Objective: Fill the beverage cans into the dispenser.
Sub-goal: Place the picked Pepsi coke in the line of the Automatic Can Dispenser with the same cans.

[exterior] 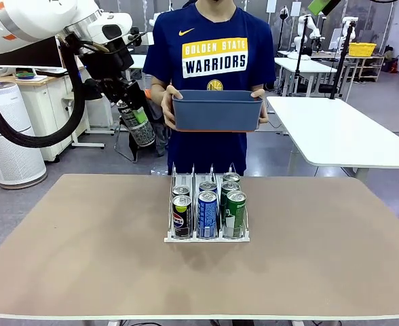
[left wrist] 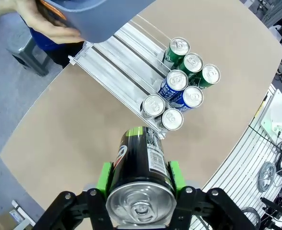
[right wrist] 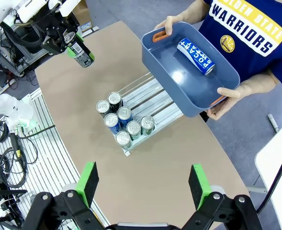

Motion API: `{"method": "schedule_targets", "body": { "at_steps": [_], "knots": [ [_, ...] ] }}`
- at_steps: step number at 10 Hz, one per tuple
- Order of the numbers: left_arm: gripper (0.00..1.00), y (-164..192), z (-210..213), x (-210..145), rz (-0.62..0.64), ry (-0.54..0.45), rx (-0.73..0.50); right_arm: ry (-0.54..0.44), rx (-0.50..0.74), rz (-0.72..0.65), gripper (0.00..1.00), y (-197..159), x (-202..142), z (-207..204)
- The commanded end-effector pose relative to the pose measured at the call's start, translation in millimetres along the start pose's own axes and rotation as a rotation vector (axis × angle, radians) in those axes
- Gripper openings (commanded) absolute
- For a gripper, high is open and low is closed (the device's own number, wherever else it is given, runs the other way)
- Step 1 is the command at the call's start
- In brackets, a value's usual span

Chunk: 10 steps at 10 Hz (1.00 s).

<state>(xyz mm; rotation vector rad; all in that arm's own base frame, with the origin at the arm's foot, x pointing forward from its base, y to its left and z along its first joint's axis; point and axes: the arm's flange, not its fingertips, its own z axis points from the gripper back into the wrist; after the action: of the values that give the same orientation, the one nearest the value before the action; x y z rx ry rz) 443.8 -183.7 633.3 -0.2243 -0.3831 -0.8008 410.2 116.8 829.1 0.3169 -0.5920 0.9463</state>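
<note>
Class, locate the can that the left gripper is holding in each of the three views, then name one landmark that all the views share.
Front view: the held can is at upper left, tilted, in the left gripper.
Left wrist view: the held can is at bottom centre, its silver top facing the camera.
Right wrist view: the held can is at upper left, small and far off.
Shared landmark: the dispenser, with seven cans in its lanes.

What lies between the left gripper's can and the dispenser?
The stretch is bare: in the right wrist view, plain brown tabletop lies between the black-and-green aluminium can, shut in the left gripper, and the clear three-lane dispenser rack.
</note>
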Motion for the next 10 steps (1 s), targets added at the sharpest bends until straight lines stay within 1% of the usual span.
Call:
{"method": "schedule_targets", "body": {
  "at_steps": [1,2,3,4,5,6,8,10],
  "knots": [
    [0.58,0.7,-5.8,3.3,0.095,0.036,-0.024,0.001,0.001,-0.001,1.0,2.1,-2.1,0.8],
    [0.58,-15.8,-13.5,3.0,0.154,0.051,-0.022,0.001,0.001,-0.001,1.0,2.1,-2.1,0.8],
    [0.58,-32.6,-18.1,0.4,0.216,0.041,-0.013,0.001,0.001,-0.001,1.0,2.1,-2.1,0.8],
    [0.58,-51.8,-21.1,-2.9,0.233,0.035,0.007,0.001,0.001,-0.001,1.0,2.1,-2.1,0.8],
    [0.58,-74.6,-21.2,-8.4,0.239,0.027,0.023,0.001,0.001,-0.001,1.0,2.1,-2.1,0.8],
    [0.58,-96.9,-24.0,-12.4,0.258,-0.003,0.071,0.001,0.001,-0.001,1.0,2.1,-2.1,0.8],
    [0.58,-131.5,-29.6,-24.4,0.23,-0.026,0.112,0.001,0.001,-0.001,1.0,2.1,-2.1,0.8],
    [0.58,-153.4,-41.4,-36.5,0.213,-0.029,0.084,0.001,0.001,-0.001,1.0,2.1,-2.1,0.8]
  ]
}}
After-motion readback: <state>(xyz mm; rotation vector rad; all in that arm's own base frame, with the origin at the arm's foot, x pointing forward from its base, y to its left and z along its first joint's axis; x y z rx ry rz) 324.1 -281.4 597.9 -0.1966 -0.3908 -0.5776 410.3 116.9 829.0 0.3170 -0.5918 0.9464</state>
